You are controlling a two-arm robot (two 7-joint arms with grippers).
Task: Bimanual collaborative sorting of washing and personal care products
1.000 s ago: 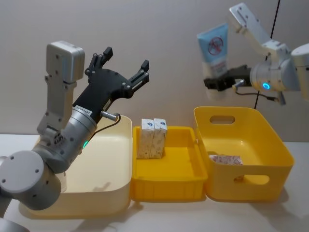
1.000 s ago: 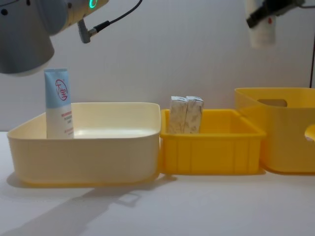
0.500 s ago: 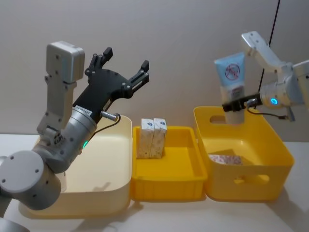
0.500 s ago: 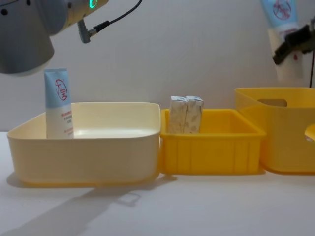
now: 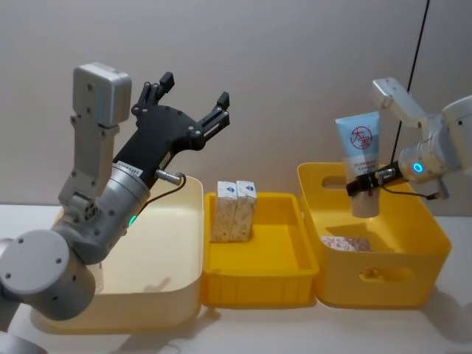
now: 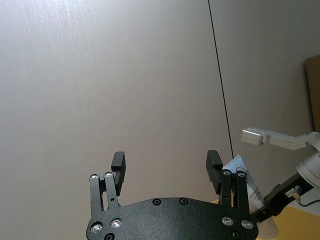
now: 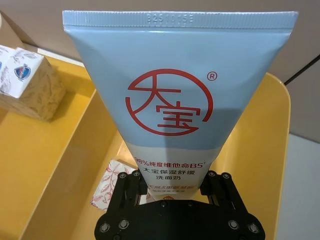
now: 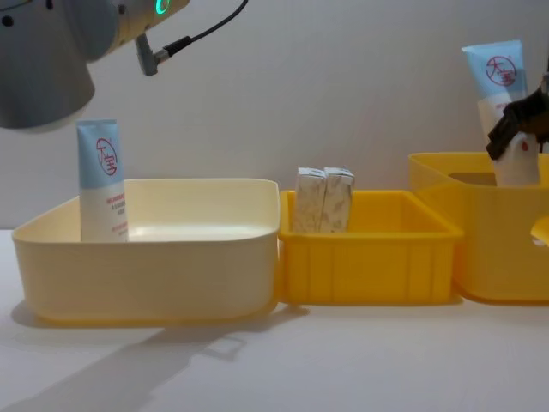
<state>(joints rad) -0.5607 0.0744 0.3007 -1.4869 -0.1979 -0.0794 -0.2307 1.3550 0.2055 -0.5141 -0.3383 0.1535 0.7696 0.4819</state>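
The cream bin (image 5: 166, 295) sits at nine o'clock on the table, the deep yellow handled bin (image 5: 413, 276) at three o'clock, and the shallow yellow tray (image 5: 258, 284) between them, each touching its neighbour. The left gripper (image 5: 193, 99) hangs raised above the cream bin's far edge, fingers spread wide and empty. The right gripper (image 5: 363, 184) is clamped on the white lower body of a squeeze tube (image 5: 361, 151), which stands cap-down, crimped blue end at twelve o'clock, its base just inside the handled bin. A second squeeze tube (image 8: 102, 180) stands upright in the cream bin's near left part. Two white cartons (image 5: 233, 210) stand side by side, touching, at the tray's far left; a third printed carton (image 5: 345, 243) lies flat on the handled bin's floor.

This looks like the placing step, nearly done: the next move probably calls for lowering the tube to the floor beside the flat carton, then parting the fingers.
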